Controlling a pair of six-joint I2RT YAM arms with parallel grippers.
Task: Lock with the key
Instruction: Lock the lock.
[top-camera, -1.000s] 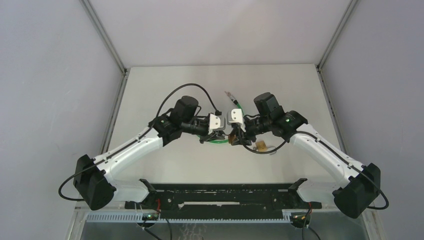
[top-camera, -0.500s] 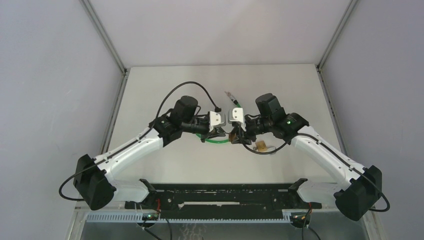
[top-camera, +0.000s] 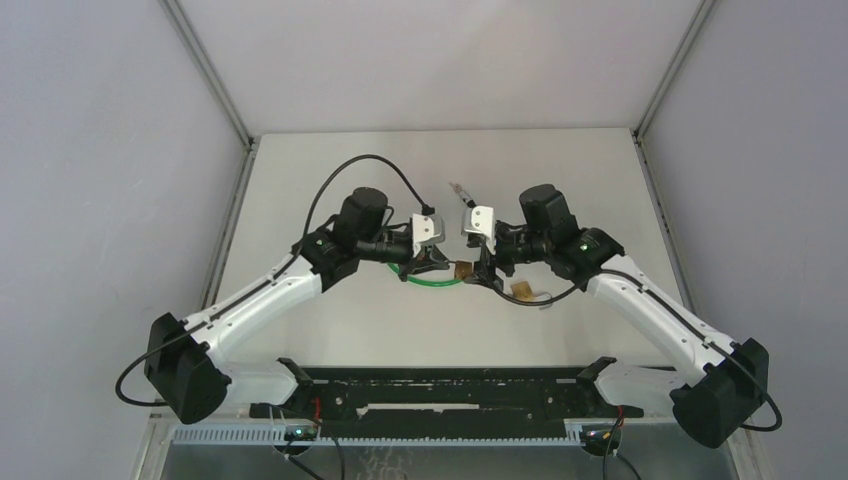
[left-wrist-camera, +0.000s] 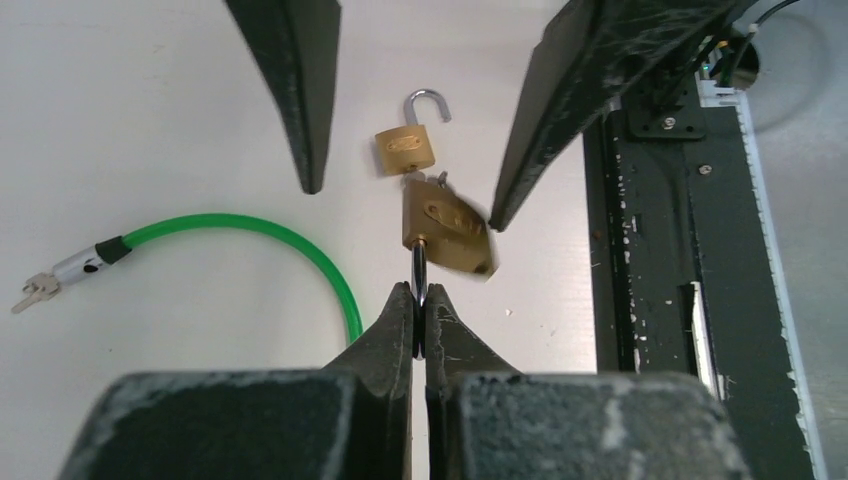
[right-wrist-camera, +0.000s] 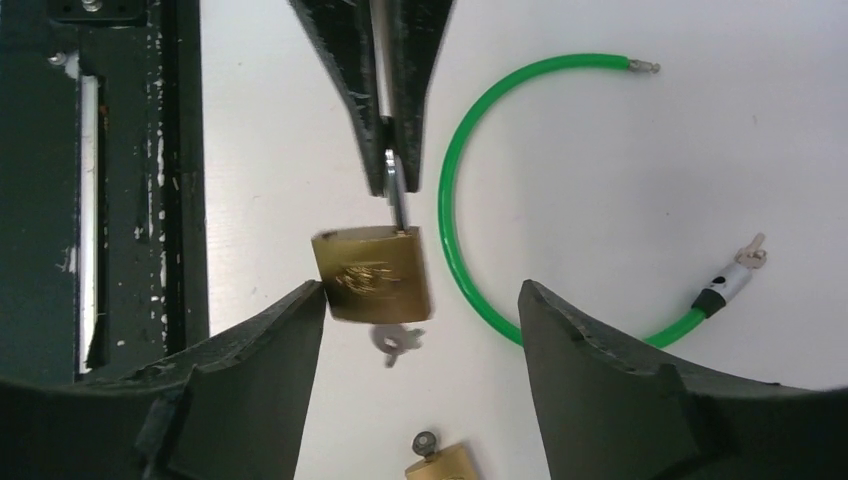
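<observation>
R gripper is easing back, jaws apart; L gripper is clamping padlock by shackle, key is pointing straight at R gripper, the nearer arm.

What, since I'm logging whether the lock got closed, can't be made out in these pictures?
Padlock shackle: the body is blurred in both wrist views, so open or closed is unclear.
Key head: partly hidden behind the padlock body in the left wrist view.
Second padlock: cut off by the bottom edge of the right wrist view.
Top view: padlock and key are too small to read.
</observation>
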